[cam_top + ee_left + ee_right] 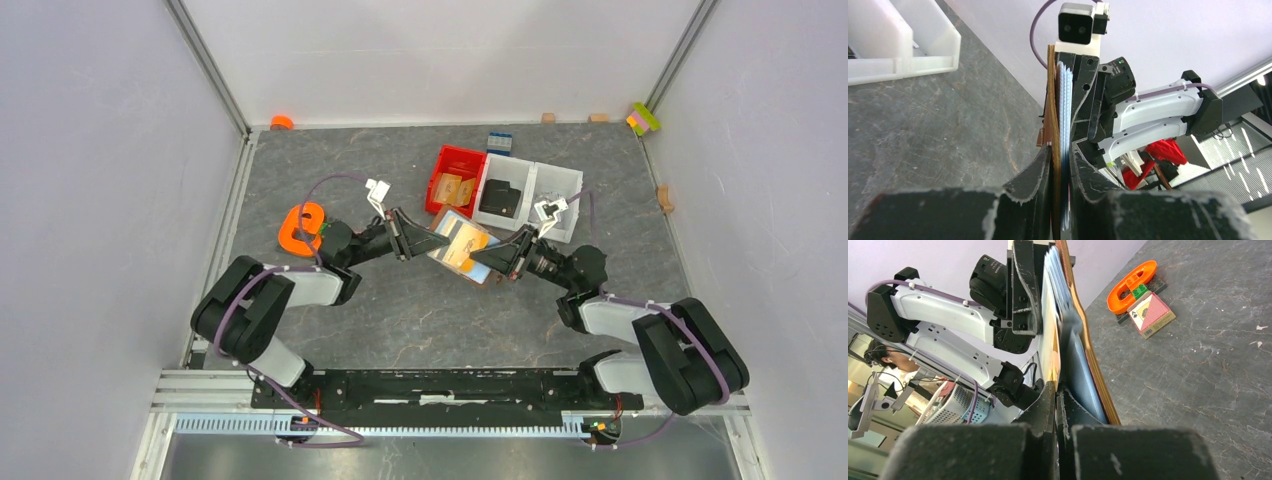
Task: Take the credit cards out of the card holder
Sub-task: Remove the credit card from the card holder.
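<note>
Two grippers face each other tip to tip over the middle of the table. The left gripper is clenched on one end of the holder, its two fingers pressing the brown cover and the blue sleeves together. The right gripper is closed tight from the opposite end, its jaws pinching the thin edge of the orange card. That card stands edge-on in the right wrist view, just beside the blue sleeves, with the holder's brown cover on the far side of both.

The orange card is partly inside the holder; how deep it sits cannot be told. The holder hangs off the table between the two grippers, tilted, touching nothing else.

Just behind it stands a red bin with tan pieces in it. Two white bins adjoin the red bin on the right, and the nearer one holds a black item. A blue block lies behind the bins. An orange ring rests at the left of the table, behind the left arm, with a red-backed card box just beside it. Small blocks lie along the back edge.
</note>
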Controlling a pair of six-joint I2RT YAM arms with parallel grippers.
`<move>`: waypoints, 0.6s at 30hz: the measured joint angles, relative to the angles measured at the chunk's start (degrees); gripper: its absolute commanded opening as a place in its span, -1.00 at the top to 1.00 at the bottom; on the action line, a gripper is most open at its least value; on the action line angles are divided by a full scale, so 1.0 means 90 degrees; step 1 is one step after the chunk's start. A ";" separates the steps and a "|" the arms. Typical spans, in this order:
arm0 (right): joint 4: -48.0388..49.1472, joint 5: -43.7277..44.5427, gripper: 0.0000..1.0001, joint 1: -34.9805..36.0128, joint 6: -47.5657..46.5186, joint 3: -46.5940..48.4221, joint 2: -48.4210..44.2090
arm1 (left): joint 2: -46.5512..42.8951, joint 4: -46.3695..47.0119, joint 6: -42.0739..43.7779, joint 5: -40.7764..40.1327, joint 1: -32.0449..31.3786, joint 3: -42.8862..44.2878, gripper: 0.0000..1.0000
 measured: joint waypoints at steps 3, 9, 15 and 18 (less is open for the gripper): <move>-0.0007 0.0000 1.00 -0.0017 0.0005 0.0000 0.0104 | -0.0189 -0.0005 0.0000 -0.0044 0.0189 -0.0165 0.95; -0.0160 0.0005 1.00 -0.0066 -0.0044 0.0010 0.0231 | -0.0474 -0.0083 0.0007 -0.0245 0.0461 -0.0427 0.95; -0.1360 0.0175 1.00 -0.0073 -0.0583 0.0284 0.0231 | -0.1258 -0.1564 0.0517 -0.0843 0.0588 -0.0532 0.96; -0.1982 0.0301 1.00 -0.0075 -0.0865 0.0425 0.0257 | -0.1906 -0.2737 0.1022 -0.1474 0.0600 -0.0532 0.95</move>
